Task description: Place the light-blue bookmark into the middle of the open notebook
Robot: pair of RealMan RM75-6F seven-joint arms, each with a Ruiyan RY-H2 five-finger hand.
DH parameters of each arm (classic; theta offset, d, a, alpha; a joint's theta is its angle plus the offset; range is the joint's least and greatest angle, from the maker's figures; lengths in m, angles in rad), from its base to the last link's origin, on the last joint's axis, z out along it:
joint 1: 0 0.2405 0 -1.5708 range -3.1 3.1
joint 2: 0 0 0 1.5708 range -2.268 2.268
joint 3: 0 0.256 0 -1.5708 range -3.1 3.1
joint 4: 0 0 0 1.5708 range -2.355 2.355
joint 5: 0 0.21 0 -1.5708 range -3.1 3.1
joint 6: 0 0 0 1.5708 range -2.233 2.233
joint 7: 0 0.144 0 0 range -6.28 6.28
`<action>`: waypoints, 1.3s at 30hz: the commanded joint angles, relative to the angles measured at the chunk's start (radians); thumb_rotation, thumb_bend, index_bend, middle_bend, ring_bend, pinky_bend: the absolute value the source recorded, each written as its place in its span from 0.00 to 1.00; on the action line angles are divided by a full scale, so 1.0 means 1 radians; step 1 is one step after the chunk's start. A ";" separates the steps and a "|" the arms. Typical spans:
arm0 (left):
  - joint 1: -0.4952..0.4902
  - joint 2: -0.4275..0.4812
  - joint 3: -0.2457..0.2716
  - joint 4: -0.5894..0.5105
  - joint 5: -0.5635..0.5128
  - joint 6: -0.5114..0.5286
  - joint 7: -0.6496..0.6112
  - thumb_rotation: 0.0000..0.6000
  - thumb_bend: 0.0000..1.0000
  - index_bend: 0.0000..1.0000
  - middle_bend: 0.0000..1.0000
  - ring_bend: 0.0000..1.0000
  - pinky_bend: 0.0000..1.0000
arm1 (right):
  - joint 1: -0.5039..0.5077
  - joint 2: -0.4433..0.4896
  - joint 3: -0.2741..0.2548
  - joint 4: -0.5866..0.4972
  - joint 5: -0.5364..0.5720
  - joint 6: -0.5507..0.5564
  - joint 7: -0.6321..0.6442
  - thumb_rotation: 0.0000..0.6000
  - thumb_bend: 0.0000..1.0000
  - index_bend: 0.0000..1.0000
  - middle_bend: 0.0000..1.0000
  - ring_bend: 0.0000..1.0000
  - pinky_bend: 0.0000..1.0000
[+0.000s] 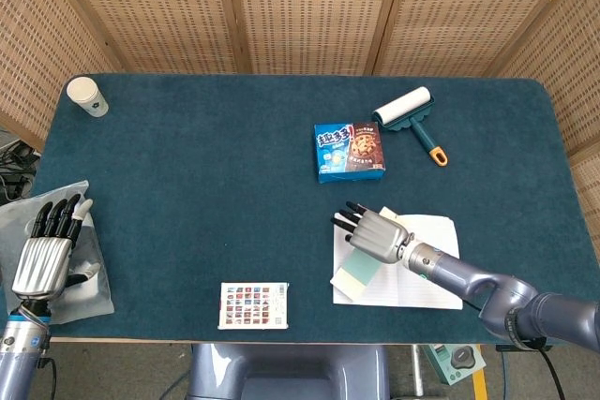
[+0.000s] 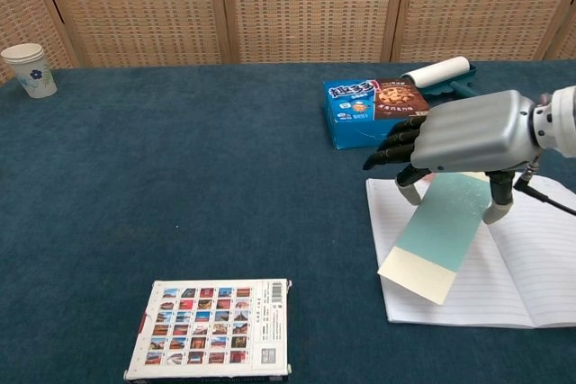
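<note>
My right hand (image 2: 468,137) (image 1: 375,231) hovers over the left page of the open notebook (image 2: 531,267) (image 1: 422,269) and holds the light-blue bookmark (image 2: 436,236) (image 1: 356,272) by its upper end. The bookmark slopes down toward me, and its cream lower end lies over the notebook's left page near the left edge. My left hand (image 1: 47,250) stays at the table's left front edge with its fingers together and nothing in it; the chest view does not show it.
A blue cookie box (image 2: 373,105) (image 1: 349,150) lies just behind the notebook, with a lint roller (image 1: 411,117) behind that. A stamp-patterned card box (image 2: 211,328) (image 1: 253,304) sits at the front. A paper cup (image 1: 86,96) stands far left at the back. A grey bag (image 1: 89,274) lies under my left hand.
</note>
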 commanded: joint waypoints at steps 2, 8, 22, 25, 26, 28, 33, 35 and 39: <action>0.001 0.001 0.002 -0.002 0.005 0.004 0.001 1.00 0.04 0.00 0.00 0.00 0.00 | 0.002 0.012 -0.004 -0.016 -0.012 -0.009 -0.003 1.00 0.22 0.59 0.04 0.00 0.02; 0.003 0.000 0.002 -0.002 0.010 0.012 0.007 1.00 0.04 0.00 0.00 0.00 0.00 | 0.002 0.026 -0.005 -0.032 -0.026 -0.013 -0.008 1.00 0.22 0.59 0.05 0.00 0.02; 0.004 -0.010 0.001 0.000 0.006 0.012 0.039 1.00 0.04 0.00 0.00 0.00 0.00 | -0.007 0.020 -0.025 0.027 -0.068 -0.009 0.050 1.00 0.22 0.60 0.05 0.00 0.02; 0.002 -0.014 0.002 0.001 0.005 0.006 0.045 1.00 0.04 0.00 0.00 0.00 0.00 | -0.010 0.018 -0.029 0.041 -0.075 -0.004 0.063 1.00 0.22 0.60 0.05 0.00 0.02; 0.001 -0.015 0.002 0.002 0.003 0.004 0.047 1.00 0.04 0.00 0.00 0.00 0.00 | -0.012 0.016 -0.031 0.047 -0.079 -0.001 0.068 1.00 0.22 0.60 0.05 0.00 0.02; 0.000 -0.016 0.001 0.002 0.001 0.003 0.049 1.00 0.04 0.00 0.00 0.00 0.00 | -0.012 0.014 -0.035 0.058 -0.087 0.002 0.078 1.00 0.22 0.60 0.05 0.00 0.02; 0.001 -0.016 -0.001 0.002 -0.002 0.005 0.049 1.00 0.04 0.00 0.00 0.00 0.00 | -0.016 0.011 -0.042 0.073 -0.102 0.010 0.099 1.00 0.22 0.52 0.03 0.00 0.02; 0.001 -0.016 -0.001 0.002 -0.001 0.005 0.048 1.00 0.04 0.00 0.00 0.00 0.00 | -0.018 0.010 -0.042 0.076 -0.103 0.015 0.101 1.00 0.21 0.44 0.01 0.00 0.01; 0.002 -0.014 -0.001 0.002 -0.001 0.005 0.043 1.00 0.04 0.00 0.00 0.00 0.00 | -0.026 0.008 -0.034 0.084 -0.090 0.014 0.090 1.00 0.20 0.26 0.00 0.00 0.01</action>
